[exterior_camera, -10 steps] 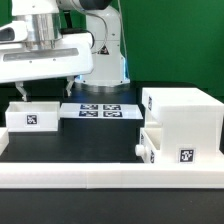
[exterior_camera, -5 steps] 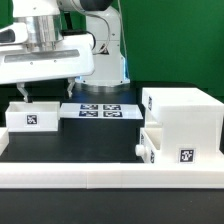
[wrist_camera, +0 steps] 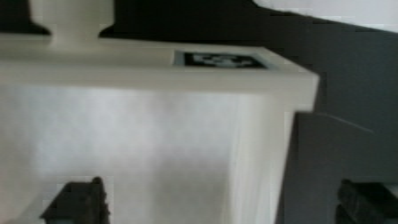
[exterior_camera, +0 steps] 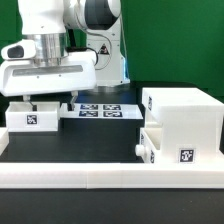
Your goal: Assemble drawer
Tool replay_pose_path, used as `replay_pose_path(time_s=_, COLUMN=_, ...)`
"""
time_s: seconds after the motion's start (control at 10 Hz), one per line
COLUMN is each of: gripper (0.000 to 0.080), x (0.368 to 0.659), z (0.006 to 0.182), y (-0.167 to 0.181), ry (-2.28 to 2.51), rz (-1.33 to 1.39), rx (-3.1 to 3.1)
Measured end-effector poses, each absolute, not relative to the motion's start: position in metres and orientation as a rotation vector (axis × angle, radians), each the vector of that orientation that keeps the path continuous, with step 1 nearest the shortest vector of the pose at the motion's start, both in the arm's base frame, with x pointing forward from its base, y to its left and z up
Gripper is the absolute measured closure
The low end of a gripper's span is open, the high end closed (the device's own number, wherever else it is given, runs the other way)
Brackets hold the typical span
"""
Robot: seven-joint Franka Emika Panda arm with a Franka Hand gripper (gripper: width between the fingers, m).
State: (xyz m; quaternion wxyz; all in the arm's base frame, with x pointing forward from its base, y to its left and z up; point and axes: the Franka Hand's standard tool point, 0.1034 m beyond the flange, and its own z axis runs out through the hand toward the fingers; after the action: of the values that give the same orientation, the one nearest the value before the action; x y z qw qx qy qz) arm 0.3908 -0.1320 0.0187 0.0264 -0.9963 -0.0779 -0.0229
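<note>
— So, how does the gripper (exterior_camera: 46,100) stand?
— Spread wide, with nothing held. In the wrist view the two dark fingertips (wrist_camera: 80,200) are far apart. One lies over the small tray (wrist_camera: 160,130), and the other lies past the tray's side wall, over the table (wrist_camera: 356,110).
— Does it touch that tray?
— I cannot tell. In the exterior view the fingers hang close over the tray's rim, at the middle left of the frame.
— And the rest of the drawer?
— The housing box (exterior_camera: 185,110) stands at the exterior view's right, well apart from the small tray. A second tray (exterior_camera: 165,150) sits against its lower front, with its tag facing left. The marker board (exterior_camera: 100,110) lies between the small tray and the box, and the long white rail (exterior_camera: 100,178) runs across the bottom of the frame.
</note>
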Motion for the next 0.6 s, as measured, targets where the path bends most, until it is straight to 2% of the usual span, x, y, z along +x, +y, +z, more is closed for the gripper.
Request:
replay_pose_path(time_s=0.3, gripper=0.0151, x=0.389, z=0.008, y=-0.131, ry=-0.257, rz=-0.08, rx=-3.08)
replay_pose_path(time_s=0.4, gripper=0.0189, x=0.389, z=0.006, y=-0.13, ry=-0.26, rz=-0.086, rx=-3.082)
replay_pose_path(time_s=0.5, gripper=0.0189, x=0.388, z=0.006, y=-0.13, ry=-0.26, rz=-0.083, rx=-3.081)
replay_pose_path(time_s=0.6, gripper=0.0436, x=0.388, z=0.005, y=-0.13, ry=-0.261, rz=-0.082, rx=-3.081)
